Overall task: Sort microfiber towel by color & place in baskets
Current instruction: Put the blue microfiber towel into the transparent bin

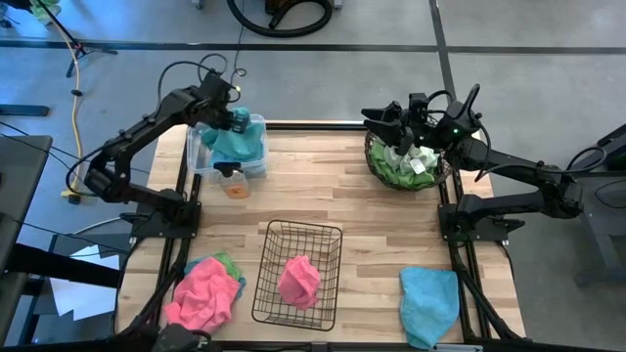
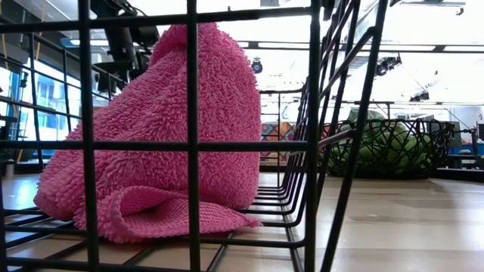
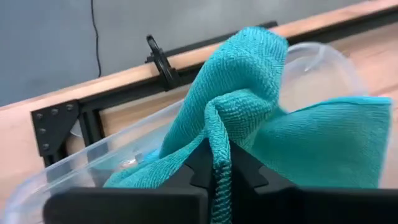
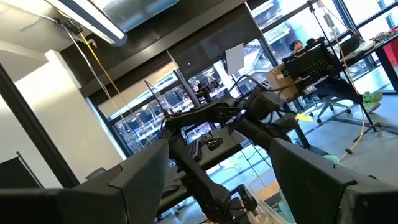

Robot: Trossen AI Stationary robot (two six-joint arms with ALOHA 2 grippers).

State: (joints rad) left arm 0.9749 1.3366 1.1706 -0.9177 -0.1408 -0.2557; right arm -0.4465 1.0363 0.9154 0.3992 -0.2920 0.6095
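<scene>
My left gripper (image 1: 233,117) is over the clear plastic bin (image 1: 201,156) at the table's far left, shut on a light blue towel (image 3: 311,137) that drapes into the bin. My right gripper (image 4: 217,186) is open above the far rim of the round woven basket (image 1: 375,168), which holds lime green towels (image 1: 401,168); nothing is between its fingers. The black wire basket (image 1: 274,293) near the table's near edge holds a crumpled pink towel (image 2: 159,136) resting on its floor. My left gripper pinches a raised fold of the light blue towel (image 3: 219,134) between its two fingers, coming from above. The rest of the cloth spreads slack below the fingers, inside the clear bin and over its rim (image 3: 323,59).
A pile of pink, green and blue towels (image 1: 203,293) lies at the near left corner. One light blue towel (image 1: 430,303) lies flat at the near right. A small orange thing (image 1: 235,188) sits by the clear bin. Bare wood (image 1: 323,191) spans the table's middle.
</scene>
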